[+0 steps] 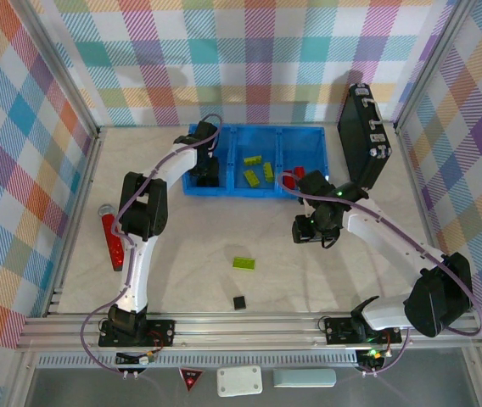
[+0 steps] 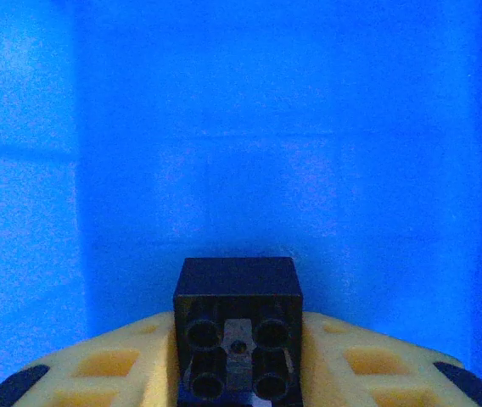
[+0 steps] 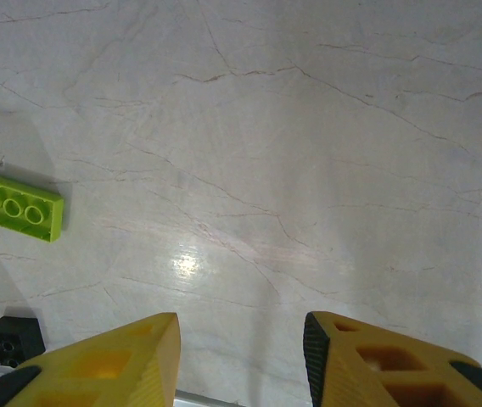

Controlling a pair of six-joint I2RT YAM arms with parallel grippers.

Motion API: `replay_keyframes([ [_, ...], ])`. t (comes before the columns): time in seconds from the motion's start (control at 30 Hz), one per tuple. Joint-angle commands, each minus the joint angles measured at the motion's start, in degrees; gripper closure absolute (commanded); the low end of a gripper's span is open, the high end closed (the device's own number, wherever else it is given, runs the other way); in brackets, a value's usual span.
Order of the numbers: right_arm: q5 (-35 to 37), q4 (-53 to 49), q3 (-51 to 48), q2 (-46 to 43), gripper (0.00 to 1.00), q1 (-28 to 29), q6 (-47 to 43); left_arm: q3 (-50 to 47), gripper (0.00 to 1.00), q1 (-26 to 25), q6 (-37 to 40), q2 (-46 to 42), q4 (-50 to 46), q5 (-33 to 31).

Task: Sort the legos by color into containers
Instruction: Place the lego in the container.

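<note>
My left gripper [image 2: 238, 356] is shut on a small black lego [image 2: 238, 326], stud holes facing the camera, low inside the left compartment of the blue tray [image 2: 309, 127]. From above, the left gripper [image 1: 207, 172] reaches into that compartment of the tray [image 1: 309, 130]. Three lime-green legos [image 1: 253, 175] lie in the middle compartment, and red legos lie in the right one, partly behind my right arm. My right gripper [image 3: 239, 348] [image 1: 302, 231] hangs open above bare table. A green lego [image 3: 16, 206] [image 1: 243, 263] and a black lego [image 3: 10, 337] [image 1: 240, 302] lie on the table.
A red cylinder with a silver cap [image 1: 110, 240] lies at the left beside the left arm. A black case with silver latches [image 1: 364, 134] leans at the back right. The aluminium rail [image 1: 249, 324] runs along the table's front edge.
</note>
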Motion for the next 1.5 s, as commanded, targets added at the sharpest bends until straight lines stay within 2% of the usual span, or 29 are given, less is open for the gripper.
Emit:
replay_keyframes([
  [0.0, 0.0, -1.7, 1.0, -1.7, 0.55, 0.5, 1.3, 1.8, 0.60, 0.7, 0.3, 0.3, -0.4, 1.2],
  [0.67, -2.0, 0.4, 2.0, -0.2, 0.56, 3.5, 2.7, 2.8, 0.58, 0.7, -0.4, -7.5, -6.2, 3.3],
  [1.03, -2.0, 2.6, 5.0, 6.4, 0.56, 9.3, 3.8, -9.4, 0.58, 2.6, -1.0, -18.7, -5.9, 4.8],
  [1.47, -0.9, 1.9, 15.3, 20.4, 0.56, 18.4, 2.3, -24.1, 0.57, 6.5, -1.1, -34.6, -7.7, 5.5],
])
